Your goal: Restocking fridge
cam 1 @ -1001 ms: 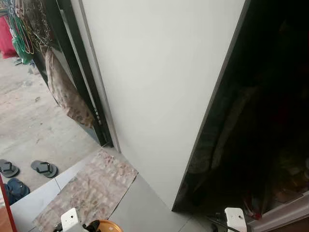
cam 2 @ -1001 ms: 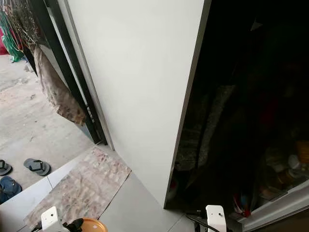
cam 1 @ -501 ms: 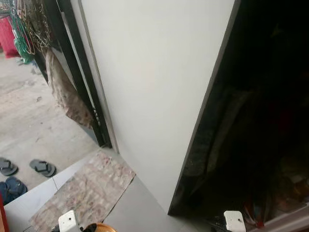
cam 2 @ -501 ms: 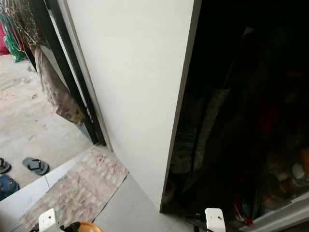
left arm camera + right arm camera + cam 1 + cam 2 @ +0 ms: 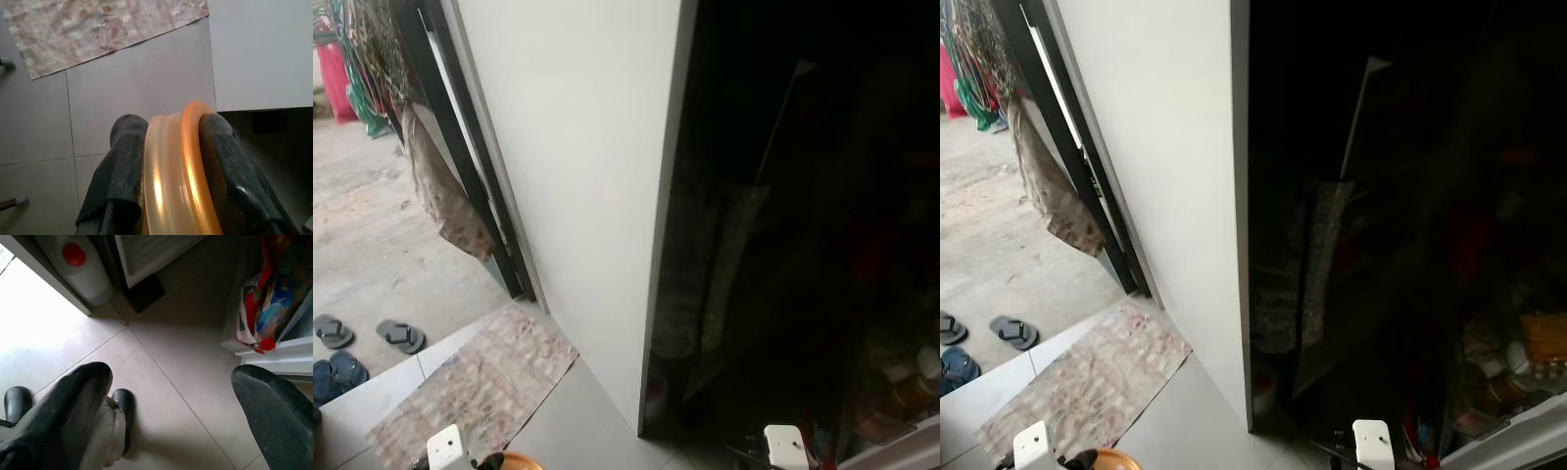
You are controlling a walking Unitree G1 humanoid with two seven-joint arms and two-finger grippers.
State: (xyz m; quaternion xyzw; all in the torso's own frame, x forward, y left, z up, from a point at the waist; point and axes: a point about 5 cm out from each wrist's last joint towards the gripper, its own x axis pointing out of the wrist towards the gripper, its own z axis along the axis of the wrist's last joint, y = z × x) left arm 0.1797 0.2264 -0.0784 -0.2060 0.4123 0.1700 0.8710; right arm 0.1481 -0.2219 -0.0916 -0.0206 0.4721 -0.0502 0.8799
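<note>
A white panel stands before me on the left, with a dark space behind it on the right. Jars and packets sit low on a shelf [image 5: 1528, 343]. My left gripper [image 5: 168, 132] is shut on a translucent container with an orange lid [image 5: 171, 176], held low over the grey floor tiles; its orange rim [image 5: 514, 460] peeks in at the bottom of the head view. My right gripper [image 5: 171, 377] hangs open above the floor by the panel's foot, with nothing between its fingers.
A patterned mat [image 5: 470, 382] lies on the tiles left of the panel. Sandals [image 5: 399, 335] sit on the concrete outside and a cloth [image 5: 445, 196] hangs on the dark door frame. Near the panel's base are a white jug with a red cap [image 5: 80, 264] and a colourful bag [image 5: 279, 289].
The camera has shifted to the right, so the dark space takes up more of the picture. Both arms have moved a little.
</note>
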